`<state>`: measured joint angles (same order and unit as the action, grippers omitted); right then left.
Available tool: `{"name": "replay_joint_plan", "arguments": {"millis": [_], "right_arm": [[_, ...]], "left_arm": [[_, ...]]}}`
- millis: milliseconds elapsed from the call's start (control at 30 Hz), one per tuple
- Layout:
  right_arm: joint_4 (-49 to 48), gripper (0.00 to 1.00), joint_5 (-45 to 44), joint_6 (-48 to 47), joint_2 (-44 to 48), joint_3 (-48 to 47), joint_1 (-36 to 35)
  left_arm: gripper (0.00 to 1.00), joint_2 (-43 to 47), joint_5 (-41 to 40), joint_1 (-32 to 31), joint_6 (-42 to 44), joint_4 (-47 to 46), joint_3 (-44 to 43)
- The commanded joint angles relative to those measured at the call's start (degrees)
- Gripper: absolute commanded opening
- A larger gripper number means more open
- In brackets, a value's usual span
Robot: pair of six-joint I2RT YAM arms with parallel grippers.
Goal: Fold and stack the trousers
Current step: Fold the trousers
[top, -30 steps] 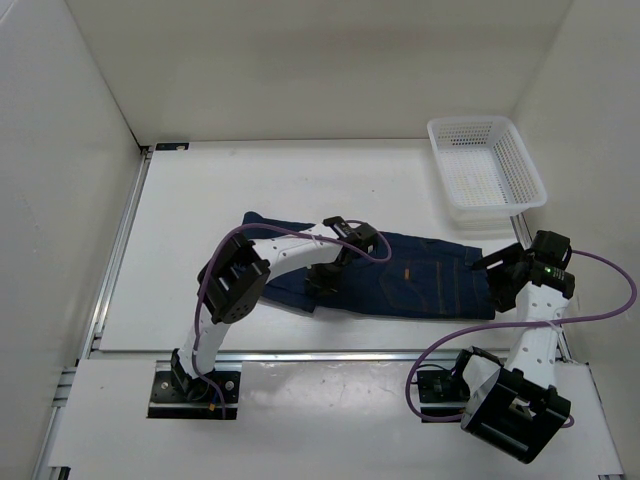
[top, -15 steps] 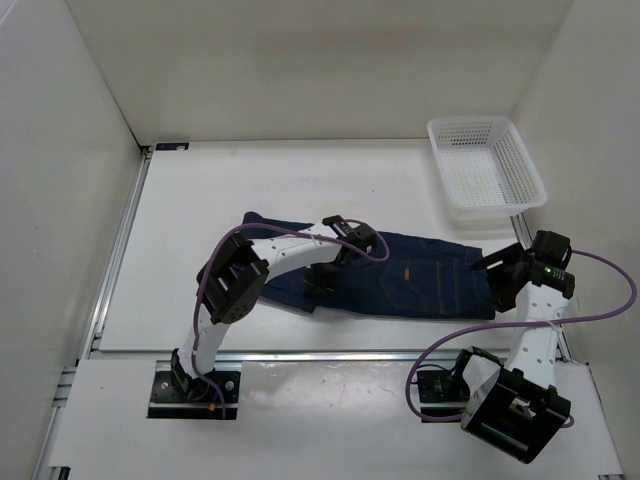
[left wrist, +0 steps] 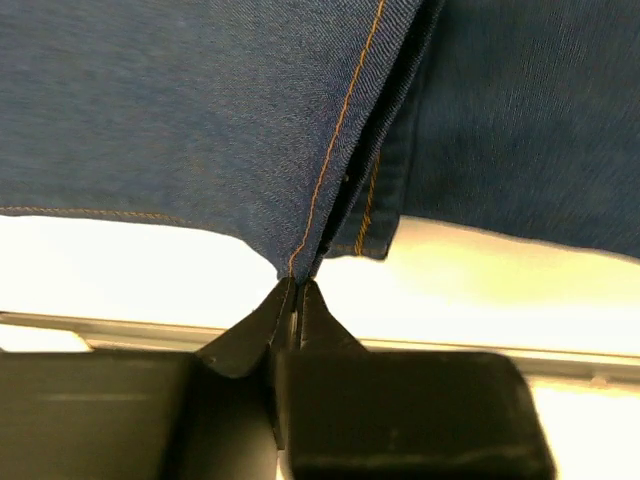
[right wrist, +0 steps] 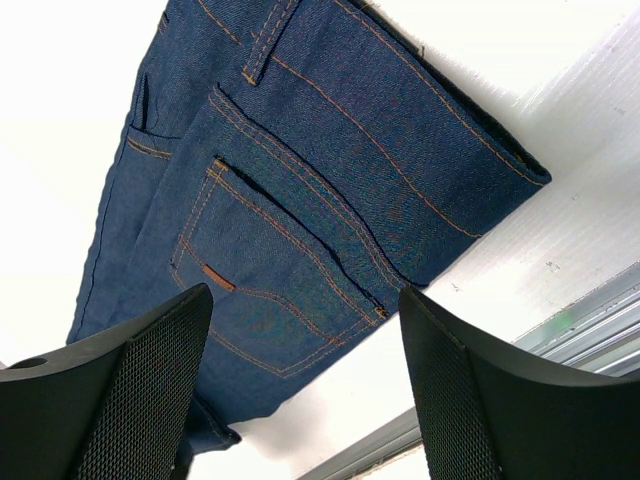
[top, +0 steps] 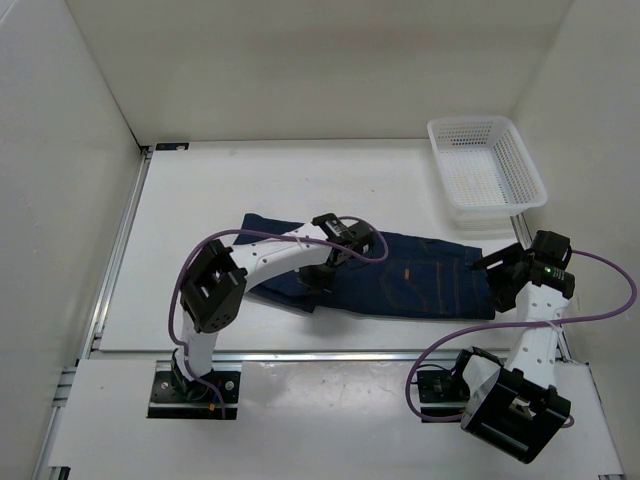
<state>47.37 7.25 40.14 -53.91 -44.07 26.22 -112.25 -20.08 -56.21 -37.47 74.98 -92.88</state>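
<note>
**Item 1. Flat white counter** (top: 200, 180). It carries everything listed below.

**Item 2. Pair of dark navy-blue denim trousers with orange stitching** (top: 430, 285)
- Place: across the middle of the top view, folded legs to the left, waistband end to the right.
- State: lying as a band with the leg end folded back over it. The right wrist view shows a single stitched back pocket facing up and a doubled edge at the waist (right wrist: 300, 180), so the two legs look laid one on the other.

**Item 3. Left gripper, black, two-fingered** (top: 318, 280)
- Place: at the lower edge of the band, left of centre.
- State: jaws pressed together on a pinch of denim along a stitched seam, as its own wrist view shows (left wrist: 295, 300). A second layer of cloth (left wrist: 520, 120) hangs just beside the pinch.

**Item 4. Right gripper, black, two-fingered** (top: 495, 280)
- Place: at the waistband end, right of centre.
- State: jaws spread wide and holding nothing (right wrist: 300, 300), with the trousers showing between them below.

**Item 5. White plastic mesh basket** (top: 445, 185)
- Place: upper right of the top view, near the waistband end but apart from it.
- Contents: none that can be made out.

**Progress, as judged**
- Done: the lengthwise fold, leg on leg, appears complete.
- In hand: the legs are already folded back crosswise, and the left gripper's clamp on a hem corner suggests that fold is being adjusted.
- Left: shortening the band into a compact packet and stacking it. No pile is visible.
</note>
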Motion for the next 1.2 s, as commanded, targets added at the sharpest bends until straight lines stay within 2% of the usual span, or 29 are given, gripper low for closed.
{"name": "replay_joint_plan", "arguments": {"millis": [0, 33, 67, 167, 200, 433, 567, 600, 833, 1167], "right_arm": [[-0.3, 0.80, -0.3, -0.2, 0.0, -0.3, -0.2], [-0.3, 0.80, -0.3, -0.2, 0.0, -0.3, -0.2], [-0.3, 0.80, -0.3, -0.2, 0.0, -0.3, -0.2], [-0.3, 0.80, 0.2, -0.2, 0.0, -0.3, -0.2], [-0.3, 0.80, 0.2, -0.2, 0.0, -0.3, -0.2], [-0.8, 0.80, 0.7, -0.2, 0.0, -0.3, -0.2], [-0.8, 0.80, 0.8, -0.8, 0.6, -0.3, -0.2], [-0.8, 0.80, 0.8, -0.8, 0.6, -0.3, -0.2], [-0.8, 0.80, 0.8, -0.8, 0.6, -0.3, -0.2], [-0.8, 0.80, 0.8, -0.8, 0.0, -0.8, -0.2]], "left_arm": [[0.15, -0.2, 3.5, -1.4, 0.6, -1.1, 1.9], [0.22, -0.8, 3.6, -1.5, 0.6, -1.2, 1.9], [0.41, -1.4, 3.6, -1.5, 0.6, -1.2, 1.9], [0.65, -2.1, 1.4, -1.5, 0.6, 0.1, -0.7], [0.68, -2.1, 0.8, -1.5, 0.6, 0.1, -3.0], [0.66, -8.2, 0.3, -1.5, 4.0, 0.1, -11.4], [0.66, -12.0, -1.3, -0.9, 2.9, -0.7, -12.1], [0.62, -12.0, -1.8, -0.4, 2.1, -0.7, -12.1], [0.55, -10.9, -1.1, 2.0, 0.2, -2.3, -9.9], [0.50, -12.6, 0.0, 2.5, 0.2, -5.1, -4.2]]}}
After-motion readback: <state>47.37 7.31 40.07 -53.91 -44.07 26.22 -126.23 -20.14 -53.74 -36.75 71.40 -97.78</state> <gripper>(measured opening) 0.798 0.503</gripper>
